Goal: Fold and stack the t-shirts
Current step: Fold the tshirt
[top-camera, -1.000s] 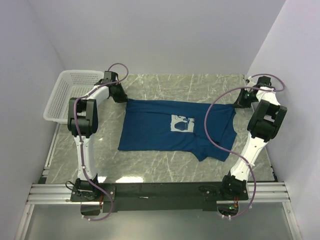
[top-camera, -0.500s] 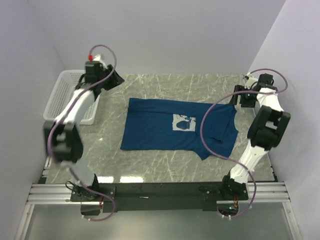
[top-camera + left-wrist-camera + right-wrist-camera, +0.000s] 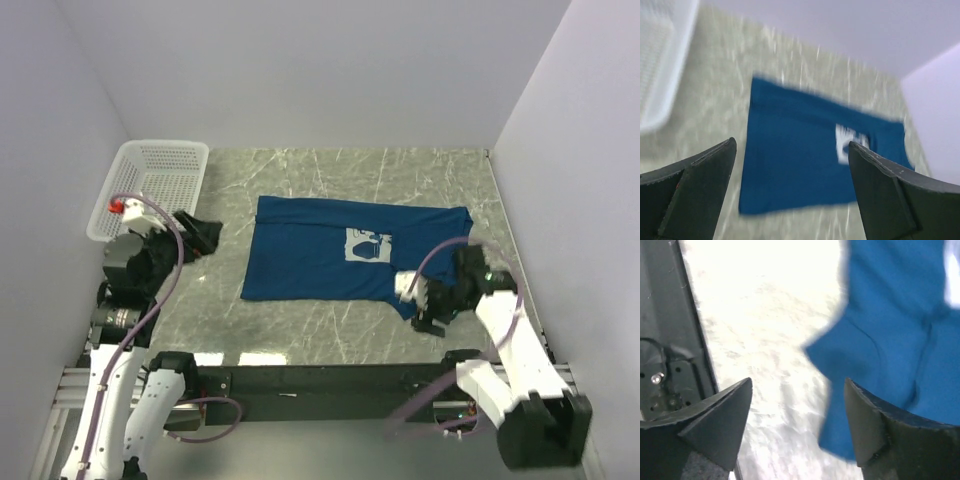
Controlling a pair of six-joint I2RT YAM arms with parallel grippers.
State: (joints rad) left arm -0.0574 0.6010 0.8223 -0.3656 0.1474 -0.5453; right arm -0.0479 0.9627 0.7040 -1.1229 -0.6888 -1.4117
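looking at the top view, the navy t-shirt [image 3: 340, 255] lies flat about mid-table on the marbled table [image 3: 400, 170], pale cartoon print [image 3: 367, 245] facing up, one sleeve bunched at its near right corner. its far side is already folded in.

left gripper [image 3: 203, 235] hangs off the shirt's left edge, well apart from the cloth and near the white mesh basket [image 3: 150, 185] in the far left corner. in its own wrist cam the left gripper [image 3: 792, 144] has its jaws spread wide with nothing between them, just a blurry view of the shirt [image 3: 815, 165] down on the table.

right gripper [image 3: 425, 305] sits just beside that near right sleeve. its wrist cam shows the right gripper [image 3: 797, 382] spread too, empty, with bare tabletop between the fingers and the shirt's blue edge [image 3: 890, 340] running by the right finger [image 3: 875, 425]. can't tell if that finger brushes the cloth. the black base rail [image 3: 670, 340] shows on the left of that view.
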